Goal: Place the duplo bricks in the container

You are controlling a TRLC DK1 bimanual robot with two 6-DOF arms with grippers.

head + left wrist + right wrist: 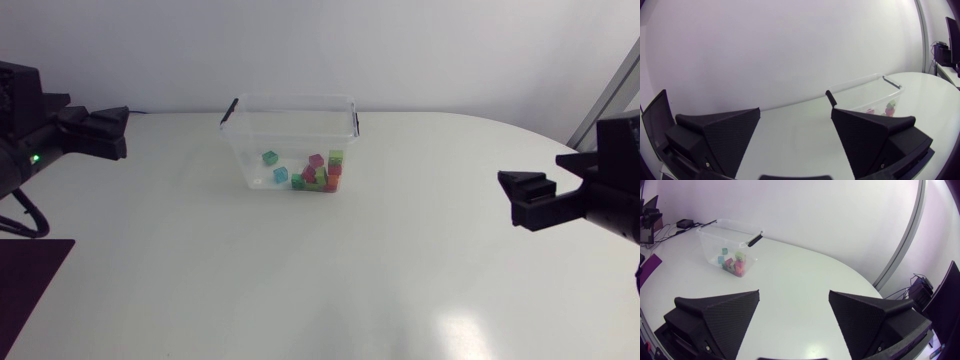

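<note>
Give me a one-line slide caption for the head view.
Duplo bricks sit inside the clear container; left gripper and right gripper hang open at either side.

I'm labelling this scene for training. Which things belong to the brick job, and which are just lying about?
Belongs to the job: container; duplo bricks inside it; left claw and right claw, both open.
Just there: the table under them.

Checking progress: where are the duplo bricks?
Head view: the duplo bricks lie inside the container, mostly toward its right end, at the far middle of the table.
</note>
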